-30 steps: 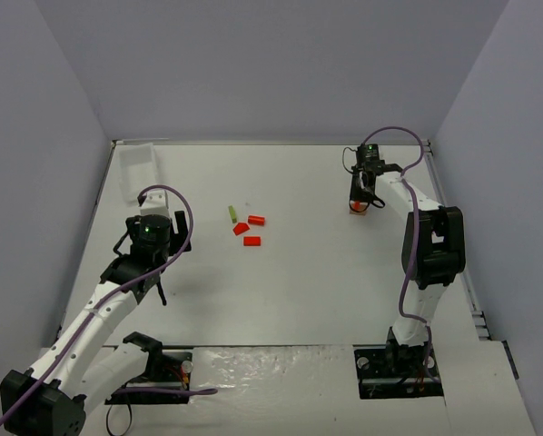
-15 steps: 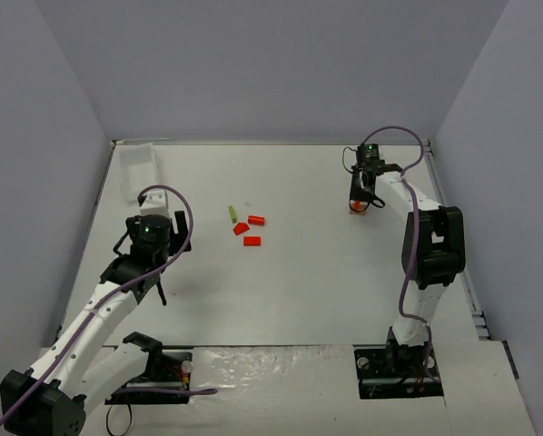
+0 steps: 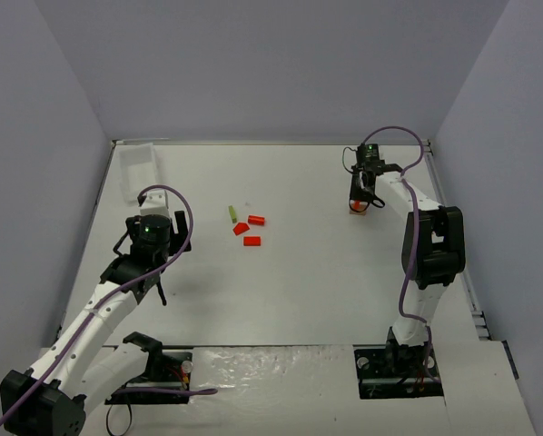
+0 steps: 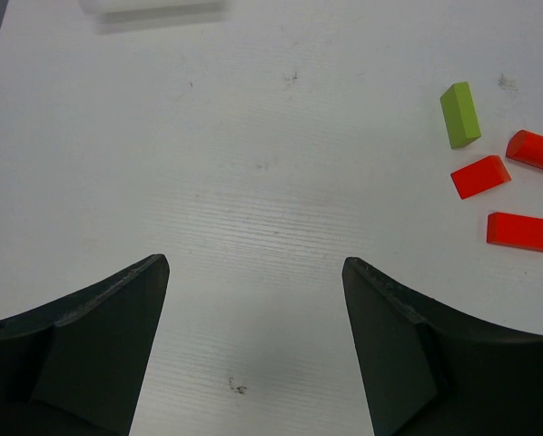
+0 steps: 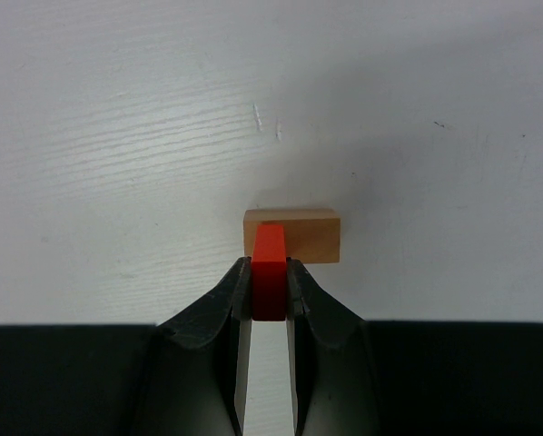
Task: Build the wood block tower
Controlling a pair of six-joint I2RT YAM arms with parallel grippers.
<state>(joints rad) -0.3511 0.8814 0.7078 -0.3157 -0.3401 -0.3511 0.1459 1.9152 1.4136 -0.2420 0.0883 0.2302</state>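
Observation:
My right gripper [image 5: 270, 272] is shut on a red block [image 5: 270, 263], whose far end reaches over a tan block [image 5: 312, 234] lying on the table; whether the two touch I cannot tell. From above, this right gripper [image 3: 358, 205] sits at the back right with a bit of orange-red showing at its tip. My left gripper [image 4: 253, 272] hangs open over bare table at the left. A yellow-green stick [image 4: 459, 114] and three loose red blocks [image 4: 479, 176] [image 4: 535, 150] [image 4: 522, 231] lie mid-table, to the right of the left gripper [image 3: 153, 291].
A clear white plastic tray [image 3: 136, 170] stands at the back left corner. Purple-grey walls close the table on three sides. Both arm bases and their cables sit at the near edge.

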